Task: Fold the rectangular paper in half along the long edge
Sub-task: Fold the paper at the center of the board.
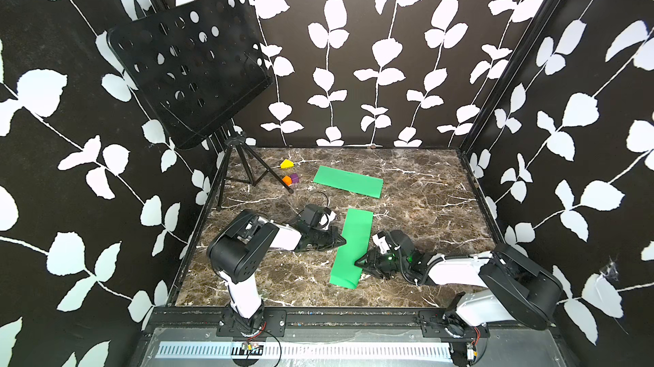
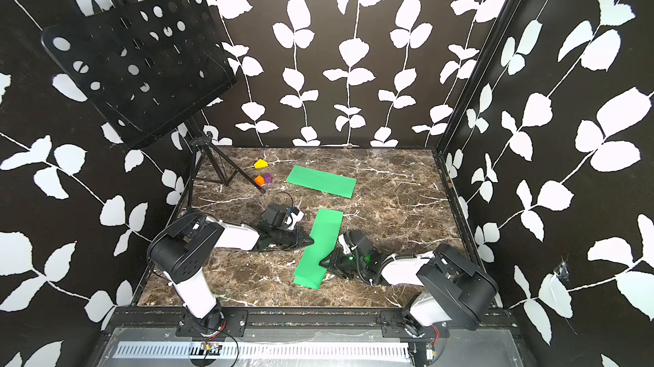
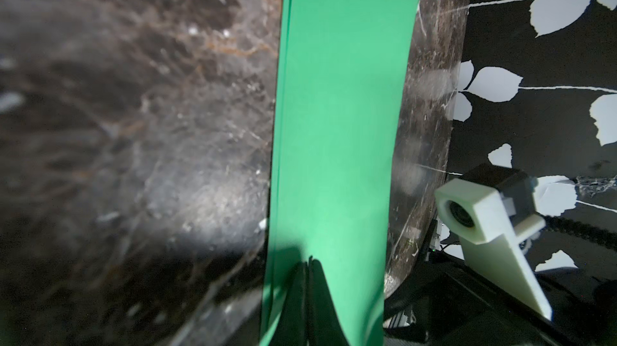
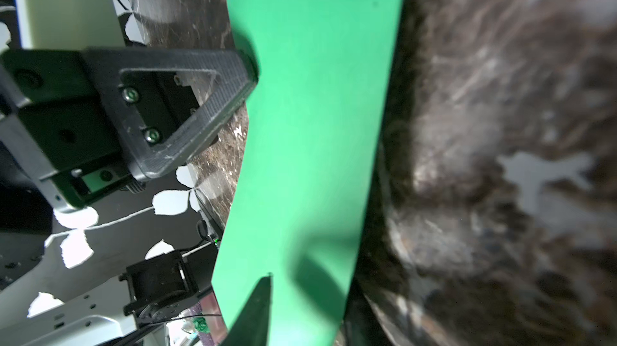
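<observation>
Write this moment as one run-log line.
near paper: looks folded, lying flat | left gripper: shut, tip on paper | right gripper: tip at paper, jaws unclear

The brown marble desk [image 1: 424, 213] carries a near green paper [image 1: 354, 241] lying front-to-back, a far green paper [image 1: 348, 182] lying crosswise, a yellow block [image 1: 286, 163], an orange block [image 1: 287, 180] touching a purple block [image 1: 295, 178], and a music stand [image 1: 244, 167].

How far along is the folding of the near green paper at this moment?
Done, it seems: the near green paper is already a narrow strip, and the left wrist view shows doubled layers along one long edge. In hand: the shut left gripper rests on that edge, and the right gripper touches the opposite side. Left: flatten the near end, which looks slightly curled, then release.
</observation>
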Controlling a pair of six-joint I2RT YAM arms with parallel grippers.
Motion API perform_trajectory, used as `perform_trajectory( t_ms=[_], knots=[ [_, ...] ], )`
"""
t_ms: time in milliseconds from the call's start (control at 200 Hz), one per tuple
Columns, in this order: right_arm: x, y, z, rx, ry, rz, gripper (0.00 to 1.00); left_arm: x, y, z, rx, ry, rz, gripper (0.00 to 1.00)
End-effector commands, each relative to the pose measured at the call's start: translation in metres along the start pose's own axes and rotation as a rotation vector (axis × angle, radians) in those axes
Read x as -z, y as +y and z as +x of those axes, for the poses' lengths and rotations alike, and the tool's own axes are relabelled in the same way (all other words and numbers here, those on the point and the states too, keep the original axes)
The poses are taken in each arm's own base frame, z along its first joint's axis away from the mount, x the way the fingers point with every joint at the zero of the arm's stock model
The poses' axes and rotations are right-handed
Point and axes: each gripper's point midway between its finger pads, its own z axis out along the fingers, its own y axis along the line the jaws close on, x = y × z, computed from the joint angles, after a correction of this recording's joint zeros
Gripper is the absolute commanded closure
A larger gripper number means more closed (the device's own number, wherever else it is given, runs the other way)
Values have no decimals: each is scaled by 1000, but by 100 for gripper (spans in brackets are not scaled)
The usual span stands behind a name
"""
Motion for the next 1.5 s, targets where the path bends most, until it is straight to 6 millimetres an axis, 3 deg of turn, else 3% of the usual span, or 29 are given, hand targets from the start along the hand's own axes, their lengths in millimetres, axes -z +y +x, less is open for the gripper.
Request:
perform_trajectory(
  t_ms=[0, 50, 205, 260, 295, 340, 425, 650, 745, 890, 960, 1050, 1130, 1260, 1420, 1465, 1495],
  knots=[
    [-1, 3, 2, -15, -8, -13, 83, 0, 85, 64, 177, 163, -298, 100],
    [-1, 2, 4, -38, -5, -10, 100, -1, 85, 64, 176, 164, -298, 100],
    [-1, -1, 6, -43, -2, -3, 100, 0, 85, 64, 177, 161, -299, 100],
    [-1, -2, 8, -48, 2, -3, 73, 0, 86, 65, 175, 163, -301, 100],
    [0, -1, 9, -48, 4, -9, 63, 0, 86, 65, 178, 163, -301, 100],
    [-1, 1, 10, -45, 7, -14, 57, 0, 87, 66, 177, 165, -301, 100],
    [-1, 2, 13, -43, 16, -15, 55, 0, 86, 65, 175, 161, -300, 100],
    [-2, 3, 19, -39, 21, -19, 77, -1, 86, 64, 171, 161, -299, 100],
    [-2, 2, 20, -37, 20, -17, 100, -1, 86, 64, 170, 163, -300, 100],
    [-2, 0, 23, -42, 21, -11, 100, -1, 85, 64, 167, 163, -300, 100],
    [-2, 0, 25, -41, 27, -15, 67, -1, 86, 64, 167, 165, -300, 100],
    [-4, 3, 27, -38, 33, -22, 59, -1, 86, 64, 168, 165, -301, 100],
    [-6, 3, 28, -36, 36, -22, 66, -1, 85, 64, 165, 166, -299, 100],
    [-7, 2, 31, -34, 37, -21, 100, 0, 85, 64, 158, 170, -306, 100],
    [-5, 0, 33, -36, 32, -19, 100, 0, 87, 65, 159, 170, -309, 100],
    [-5, 1, 34, -34, 33, -19, 76, 0, 86, 65, 160, 169, -308, 100],
    [-4, 2, 35, -31, 35, -22, 66, 0, 86, 64, 159, 167, -307, 100]
  ],
)
